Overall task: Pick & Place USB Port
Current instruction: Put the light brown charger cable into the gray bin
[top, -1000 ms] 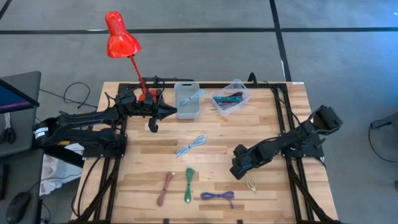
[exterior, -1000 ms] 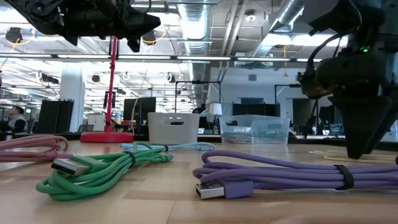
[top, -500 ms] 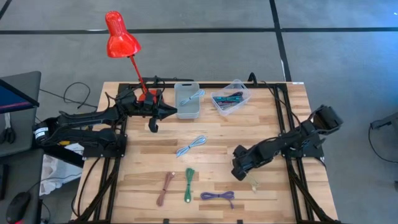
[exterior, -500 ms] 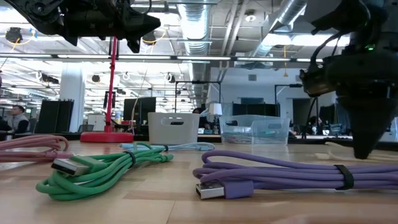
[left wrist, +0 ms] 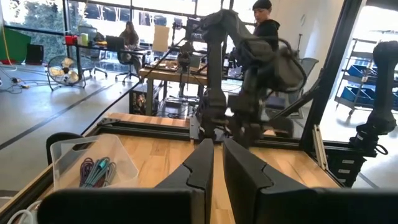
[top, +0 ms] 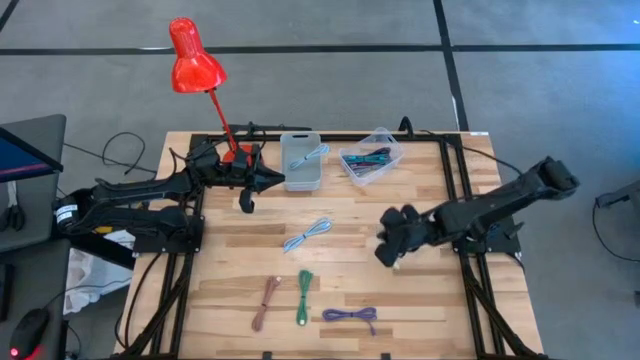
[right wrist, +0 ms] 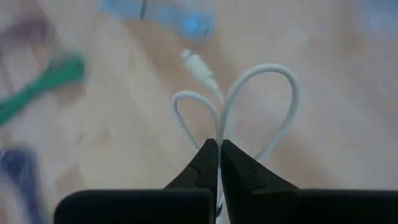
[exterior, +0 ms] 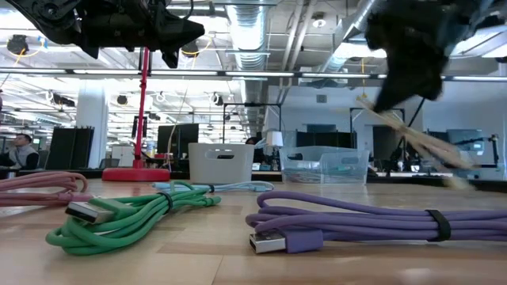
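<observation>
My overhead camera looks straight down on the whole surface (top: pixel 330 270), with both arms in frame. The low one sits right at surface level, close behind the purple cable (exterior: pixel 348 222) and green cable (exterior: pixel 127 214), facing across into the room; both views share those cables and the red lamp (top: pixel 195 58). My left wrist camera looks level past its own fingers toward the other arm. The right wrist camera points steeply down, very near, at a white cable (right wrist: pixel 236 109).
</observation>
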